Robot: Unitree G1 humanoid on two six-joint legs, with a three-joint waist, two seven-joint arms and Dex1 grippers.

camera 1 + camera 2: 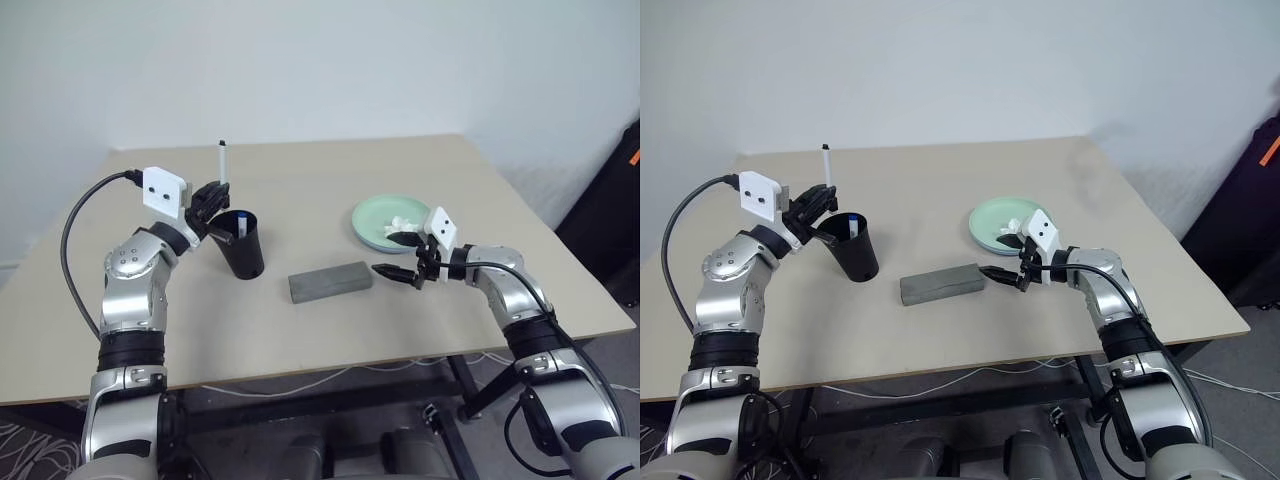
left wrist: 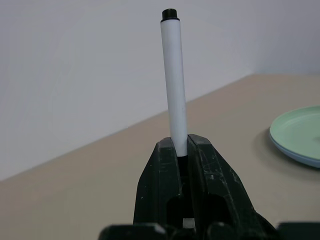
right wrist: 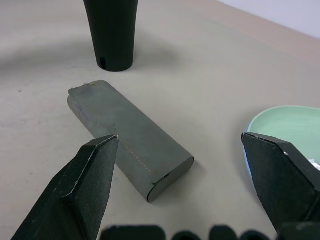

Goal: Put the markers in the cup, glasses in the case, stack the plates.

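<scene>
Near the table's left edge, black marker is clamped upright in left gripper above cup, blue marker already inside. Right gripper, jaws wide apart, is poised by case. Plates look stacked; glasses unclear.

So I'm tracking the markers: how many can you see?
2: a black-capped marker upright in the shut left gripper above the cup; a blue-capped marker inside the cup.

From my seat, the lower end of the black-capped marker is buried between the left gripper fingers. The cup loses its rim past the right wrist picture's edge, and the mint plate is cut off there too. I can't identify the pale lump on that plate, partly behind the right gripper.
</scene>
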